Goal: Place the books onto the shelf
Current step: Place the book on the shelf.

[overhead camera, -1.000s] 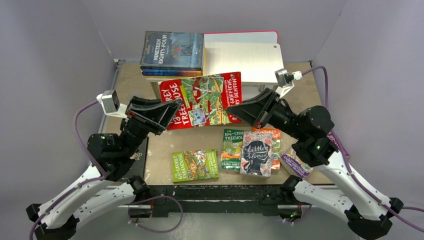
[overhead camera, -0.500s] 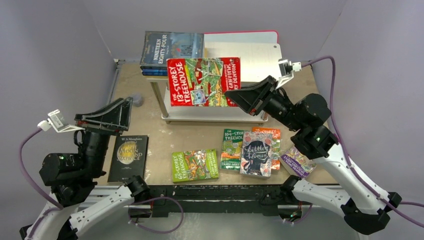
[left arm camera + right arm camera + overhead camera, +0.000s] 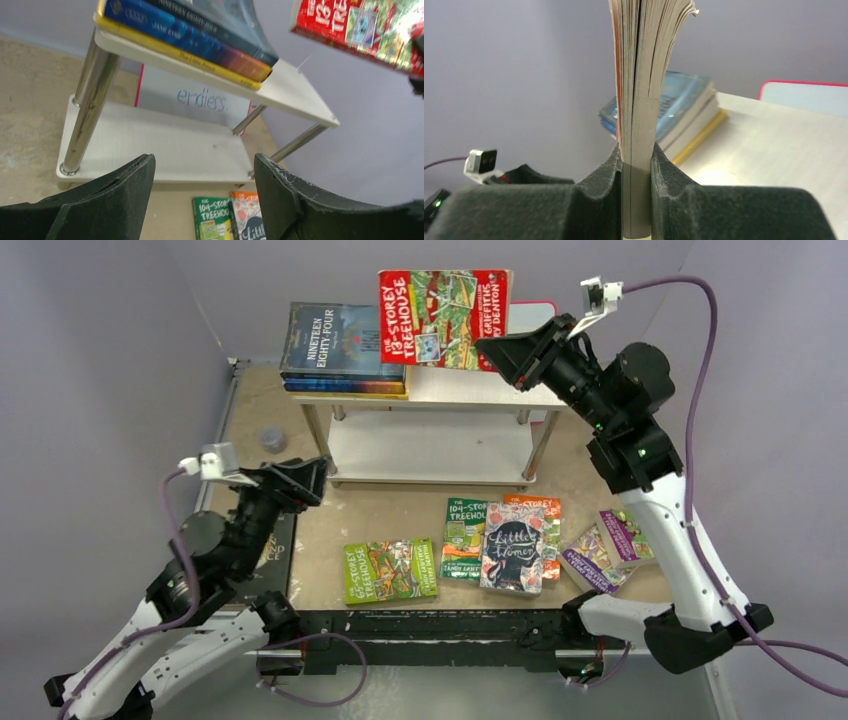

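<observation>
My right gripper (image 3: 503, 344) (image 3: 637, 165) is shut on the right end of the red "13-Storey Treehouse" book (image 3: 445, 305) (image 3: 640, 75). It holds the book in the air above the shelf's top board (image 3: 470, 388). Three books topped by "Nineteen Eighty-Four" (image 3: 345, 340) (image 3: 200, 37) are stacked on that board's left end. My left gripper (image 3: 303, 480) (image 3: 202, 170) is open and empty, in front of the shelf (image 3: 295, 92). On the table lie a green Treehouse book (image 3: 390, 570), "104-Storey Treehouse" (image 3: 465, 538), "Little Women" (image 3: 513, 548), an orange one (image 3: 540, 508) and purple ones (image 3: 600, 552).
A pink-edged white board (image 3: 535, 312) (image 3: 200, 97) leans behind the shelf. The shelf's lower board (image 3: 430, 445) is bare. A small grey round object (image 3: 270, 438) sits on the table left of the shelf. A black book (image 3: 283, 545) lies mostly hidden under my left arm.
My left gripper let go of the red book, opened and pulled back to the left. My right gripper raised the book from in front of the shelf to above its top board.
</observation>
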### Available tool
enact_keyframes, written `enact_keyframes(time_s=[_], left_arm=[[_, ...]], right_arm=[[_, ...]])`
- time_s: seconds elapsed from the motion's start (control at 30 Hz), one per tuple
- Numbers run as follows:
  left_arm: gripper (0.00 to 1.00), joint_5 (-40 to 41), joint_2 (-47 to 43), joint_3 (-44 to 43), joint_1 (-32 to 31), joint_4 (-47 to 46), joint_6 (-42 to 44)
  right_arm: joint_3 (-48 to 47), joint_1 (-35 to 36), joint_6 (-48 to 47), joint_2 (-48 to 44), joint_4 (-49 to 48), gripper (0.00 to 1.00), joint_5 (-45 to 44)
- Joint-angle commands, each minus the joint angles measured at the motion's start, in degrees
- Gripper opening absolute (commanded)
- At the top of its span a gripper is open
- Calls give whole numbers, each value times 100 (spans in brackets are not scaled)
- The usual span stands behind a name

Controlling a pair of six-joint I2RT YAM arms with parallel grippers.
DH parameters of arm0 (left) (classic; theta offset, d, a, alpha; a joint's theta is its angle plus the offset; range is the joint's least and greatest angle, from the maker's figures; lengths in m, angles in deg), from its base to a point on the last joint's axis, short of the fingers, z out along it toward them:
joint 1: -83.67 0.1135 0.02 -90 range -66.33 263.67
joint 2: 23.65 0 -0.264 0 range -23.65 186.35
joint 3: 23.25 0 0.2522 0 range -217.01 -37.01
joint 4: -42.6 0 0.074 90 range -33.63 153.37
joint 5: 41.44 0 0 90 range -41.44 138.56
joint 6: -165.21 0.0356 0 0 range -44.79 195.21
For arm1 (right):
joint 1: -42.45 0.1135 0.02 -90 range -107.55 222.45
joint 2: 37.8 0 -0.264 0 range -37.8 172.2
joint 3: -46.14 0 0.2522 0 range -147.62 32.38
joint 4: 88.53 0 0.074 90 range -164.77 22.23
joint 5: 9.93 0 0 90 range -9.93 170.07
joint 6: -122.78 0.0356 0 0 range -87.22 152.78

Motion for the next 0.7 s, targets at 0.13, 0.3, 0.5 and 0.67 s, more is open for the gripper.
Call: enact_keyframes(time_s=[0.13, 0.3, 0.5, 0.67], left_arm=[[71, -458, 562, 212, 11, 131, -303], [71, -366, 629, 222, 18, 396, -314], [71, -43, 594, 212, 17, 621, -400], [71, -79, 664, 205, 16, 615, -454]], right_arm=[[-163, -1495, 866, 258, -426, 0, 1286], [-16, -1884, 959, 181, 137, 0, 1614], [-29, -2348, 1154, 279, 909, 0, 2355], [-229, -2513, 1196, 559, 1316, 2, 2811]])
